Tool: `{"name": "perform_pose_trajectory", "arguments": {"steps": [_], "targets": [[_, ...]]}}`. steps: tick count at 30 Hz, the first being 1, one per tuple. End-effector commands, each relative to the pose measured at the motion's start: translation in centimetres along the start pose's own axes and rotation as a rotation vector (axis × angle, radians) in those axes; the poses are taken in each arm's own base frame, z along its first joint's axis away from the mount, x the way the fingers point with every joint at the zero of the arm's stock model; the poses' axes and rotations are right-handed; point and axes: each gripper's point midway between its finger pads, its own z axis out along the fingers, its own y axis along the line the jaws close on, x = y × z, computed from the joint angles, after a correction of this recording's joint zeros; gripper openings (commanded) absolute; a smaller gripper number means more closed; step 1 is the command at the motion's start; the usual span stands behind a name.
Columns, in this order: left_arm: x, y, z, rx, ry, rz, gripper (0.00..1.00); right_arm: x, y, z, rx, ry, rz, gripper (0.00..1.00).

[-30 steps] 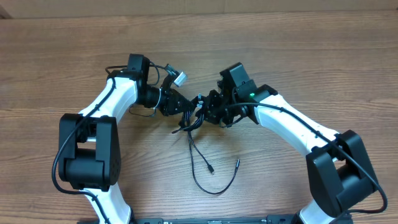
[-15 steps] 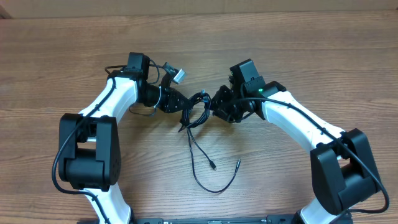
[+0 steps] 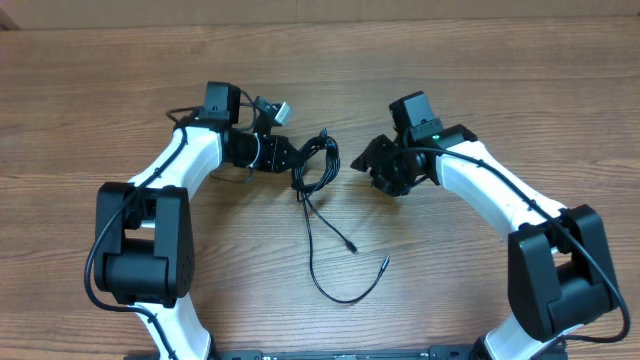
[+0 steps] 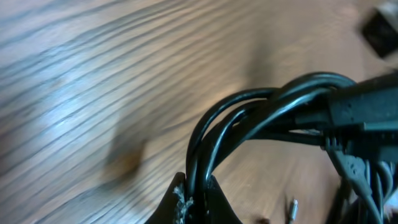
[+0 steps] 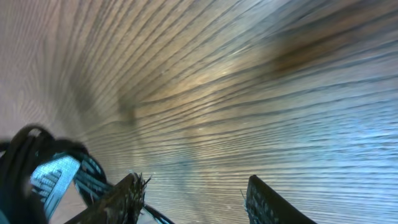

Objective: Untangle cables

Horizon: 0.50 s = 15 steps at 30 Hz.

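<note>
Several thin black cables [image 3: 320, 160] sit bunched in a tight loop near mid-table, w/ two loose tails trailing toward the robot's base: one ends in a small plug [image 3: 352, 247], the other curves round in a U to a second plug tip [image 3: 383, 262], both lying flat on the wooden table [image 3: 480, 70]. The bundle's left edge is pinched in the left gripper [image 3: 298, 172], jaws fully closed on the cords. Its wrist cam shows the strands arching up out of the pinch, so the clump is prob held as an anchor while the other side gets worked free; can't tell if it's off the wood. Just right of the bundle, not touching, is the right gripper [image 3: 366, 160], jaws about half open w/ nothing between the fingers [image 5: 127, 198], only bare wood grain; the bundle shows at the left edge of its cam. As for pose, the left arm reaches fwd then bends inward, wrist pointing right; the right arm mirrors it, elbow out, wrist aimed left at the clump. Judging by the loop, tangle not yet undone
</note>
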Motion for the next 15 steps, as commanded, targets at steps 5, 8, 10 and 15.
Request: {"name": "perform_pose_trajectory", "arguments": {"steps": [5,8,10,15], "targets": [[1.3,3.8,0.4,-0.199,-0.035,-0.374,0.04,0.7,-0.5,-0.6,0.021,0.016,-0.070,0.39],[1.3,4.1,0.4,-0.221,-0.045,-0.438,0.04,1.7,0.1,-0.5,-0.003,0.054,-0.087,0.34],[1.2,4.1,0.5,-0.234,-0.047,-0.440,0.04,2.5,0.8,-0.3,-0.026,0.080,-0.102,0.34],[1.1,3.9,0.9,-0.249,-0.056,-0.480,0.04,4.4,3.1,0.1,-0.104,0.128,-0.164,0.34]]}}
